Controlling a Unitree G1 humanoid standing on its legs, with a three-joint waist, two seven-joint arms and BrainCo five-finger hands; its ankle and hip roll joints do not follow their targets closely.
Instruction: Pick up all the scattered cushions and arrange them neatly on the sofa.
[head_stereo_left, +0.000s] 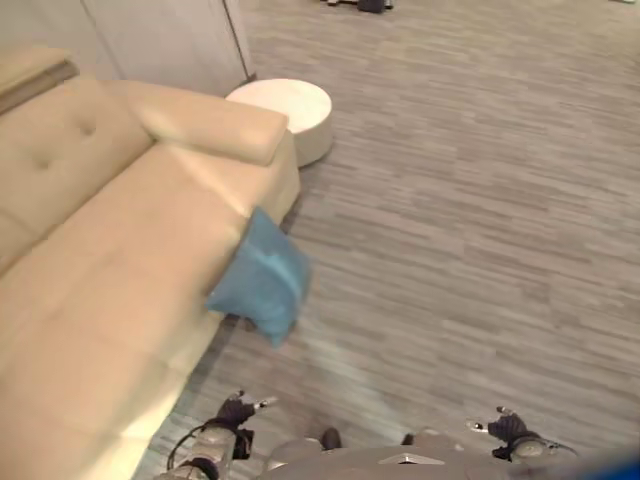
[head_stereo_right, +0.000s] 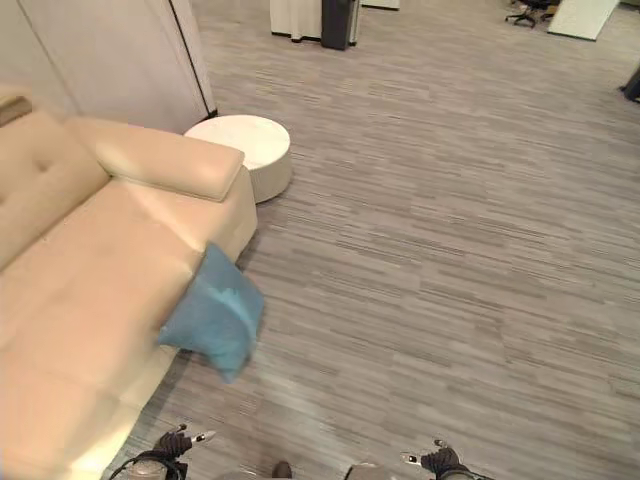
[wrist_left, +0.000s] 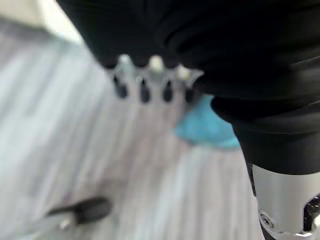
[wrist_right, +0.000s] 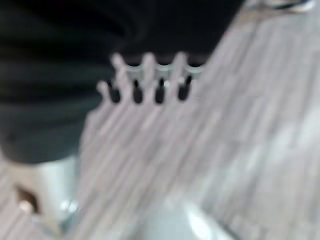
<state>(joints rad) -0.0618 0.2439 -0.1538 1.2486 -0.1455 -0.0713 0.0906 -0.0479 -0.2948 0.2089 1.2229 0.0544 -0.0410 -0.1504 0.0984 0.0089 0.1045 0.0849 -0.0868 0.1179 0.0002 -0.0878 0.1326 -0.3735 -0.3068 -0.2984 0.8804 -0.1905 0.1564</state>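
A blue cushion (head_stereo_left: 262, 277) leans against the front edge of the cream sofa (head_stereo_left: 90, 290), partly hanging over the floor; it also shows as a blue patch (wrist_left: 206, 127) past my left hand. My left hand (head_stereo_left: 235, 413) hangs low at the bottom of the view, near the sofa's front corner, fingers (wrist_left: 143, 90) straight and holding nothing. My right hand (head_stereo_left: 507, 428) hangs at the bottom right over bare floor, its fingers (wrist_right: 148, 87) straight and empty. Both hands are well short of the cushion.
A round white table (head_stereo_left: 290, 112) stands beyond the sofa's armrest (head_stereo_left: 215, 125). A pale wall panel (head_stereo_left: 160, 35) rises behind the sofa. Grey striped flooring (head_stereo_left: 470, 230) spreads to the right. Office furniture (head_stereo_right: 325, 20) stands far off.
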